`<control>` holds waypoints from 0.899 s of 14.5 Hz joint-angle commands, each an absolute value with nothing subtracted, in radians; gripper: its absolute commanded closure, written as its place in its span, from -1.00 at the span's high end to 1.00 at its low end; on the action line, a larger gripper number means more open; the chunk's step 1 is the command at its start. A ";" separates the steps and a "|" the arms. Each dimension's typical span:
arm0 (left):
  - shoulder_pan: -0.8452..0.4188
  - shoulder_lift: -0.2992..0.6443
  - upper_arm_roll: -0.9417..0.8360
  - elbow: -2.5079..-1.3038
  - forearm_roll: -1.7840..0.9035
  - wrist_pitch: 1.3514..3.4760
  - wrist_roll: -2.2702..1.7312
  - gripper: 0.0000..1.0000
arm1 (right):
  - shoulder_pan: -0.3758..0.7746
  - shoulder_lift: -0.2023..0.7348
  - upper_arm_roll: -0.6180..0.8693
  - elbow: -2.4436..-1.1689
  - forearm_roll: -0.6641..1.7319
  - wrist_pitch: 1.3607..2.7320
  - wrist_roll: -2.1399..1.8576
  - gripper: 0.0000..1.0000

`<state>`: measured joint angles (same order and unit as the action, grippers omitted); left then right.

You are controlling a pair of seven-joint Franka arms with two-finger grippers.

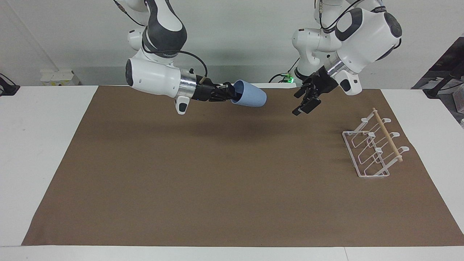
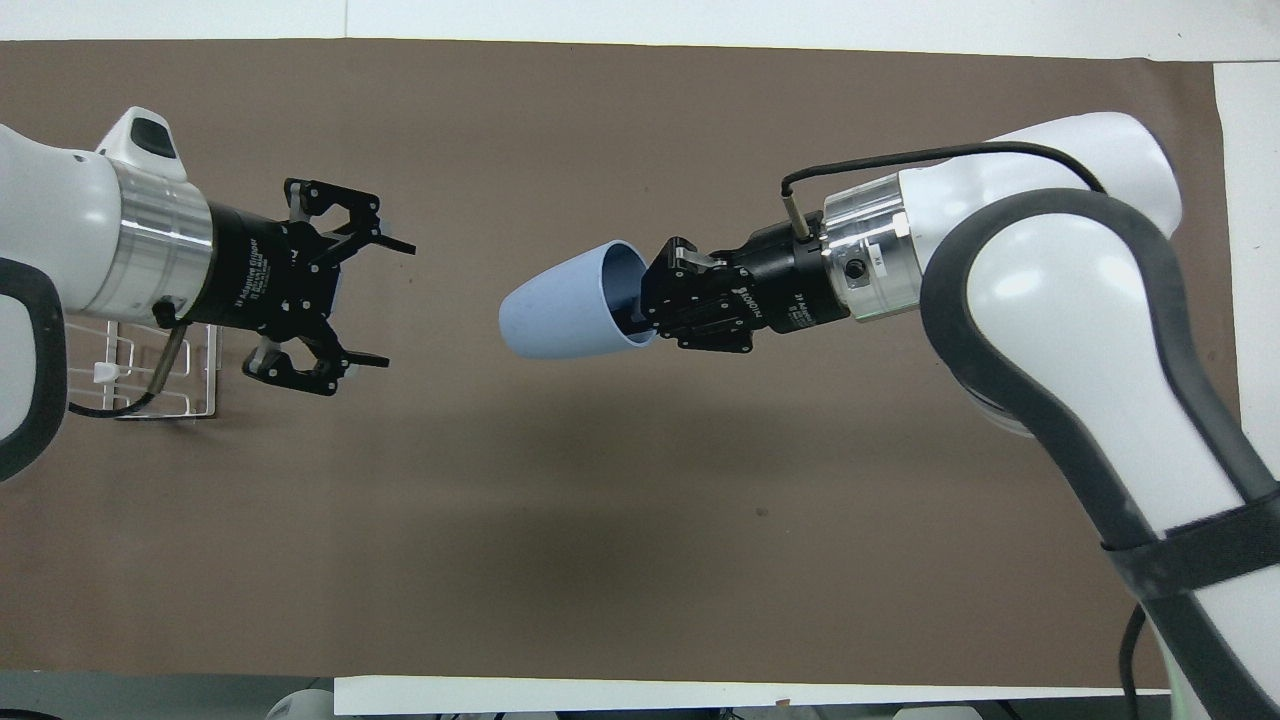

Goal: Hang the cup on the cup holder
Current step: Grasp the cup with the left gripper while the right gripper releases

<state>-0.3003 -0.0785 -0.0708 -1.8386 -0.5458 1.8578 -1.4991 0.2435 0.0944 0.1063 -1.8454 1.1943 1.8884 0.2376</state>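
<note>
The light-blue cup is held on its side in the air over the brown mat, its base pointing toward the left arm's end of the table. My right gripper is shut on the cup's rim, with one finger inside the mouth; it also shows in the overhead view, as does the cup. My left gripper is open and empty in the air, a short gap from the cup's base, fingers spread. The white wire cup holder stands on the mat at the left arm's end, partly hidden under the left arm.
A brown mat covers most of the white table. Both arms stretch over the mat.
</note>
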 commanded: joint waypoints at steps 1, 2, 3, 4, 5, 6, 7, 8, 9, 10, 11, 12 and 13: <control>-0.340 -0.109 -0.060 -1.874 -0.577 1.894 -1.583 1.00 | 0.262 0.055 0.104 -1.916 1.278 1.951 0.276 -1.00; -0.344 -0.109 -0.060 -1.876 -0.577 1.894 -1.598 1.00 | 0.284 0.055 0.103 -1.916 1.278 1.966 0.278 -1.00; -0.350 -0.109 -0.061 -1.875 -0.580 1.894 -1.620 1.00 | 0.290 0.055 0.104 -1.916 1.278 1.983 0.281 -1.00; -0.365 -0.109 -0.061 -1.873 -0.584 1.896 -1.641 1.00 | 0.301 0.055 0.103 -1.917 1.278 1.986 0.282 -1.00; -0.377 -0.109 -0.061 -1.873 -0.584 1.899 -1.650 1.00 | 0.305 0.055 0.103 -1.917 1.278 1.988 0.284 -1.00; -0.386 -0.110 -0.063 -1.876 -0.584 1.911 -1.652 1.00 | 0.307 0.055 0.104 -1.917 1.278 1.997 0.294 -1.00; -0.388 -0.110 -0.066 -1.875 -0.584 1.917 -1.661 1.00 | 0.307 0.055 0.104 -1.917 1.278 2.003 0.299 -1.00; -0.388 -0.109 -0.075 -1.873 -0.584 1.924 -1.678 1.00 | 0.316 0.055 0.104 -1.917 1.278 2.006 0.302 -1.00; -0.388 -0.109 -0.086 -1.875 -0.584 1.943 -1.689 1.00 | 0.325 0.055 0.103 -1.917 1.278 2.009 0.304 -1.00; -0.388 -0.109 -0.089 -1.875 -0.584 1.951 -1.697 1.00 | 0.325 0.055 0.103 -1.917 1.278 2.010 0.304 -1.00; -0.388 -0.109 -0.090 -1.875 -0.584 1.953 -1.709 1.00 | 0.325 0.055 0.103 -1.917 1.278 2.010 0.305 -1.00; -0.391 -0.109 -0.097 -1.875 -0.584 1.954 -1.718 1.00 | 0.324 0.055 0.103 -1.917 1.278 2.008 0.311 -1.00; -0.399 -0.109 -0.103 -1.876 -0.584 1.959 -1.727 0.99 | 0.324 0.057 0.104 -1.917 1.278 2.008 0.319 -1.00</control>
<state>-0.3865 -0.0794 -0.0930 -1.8389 -0.5712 1.9278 -1.6961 0.3197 0.0804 0.1057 -1.8921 1.2565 1.9876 0.2958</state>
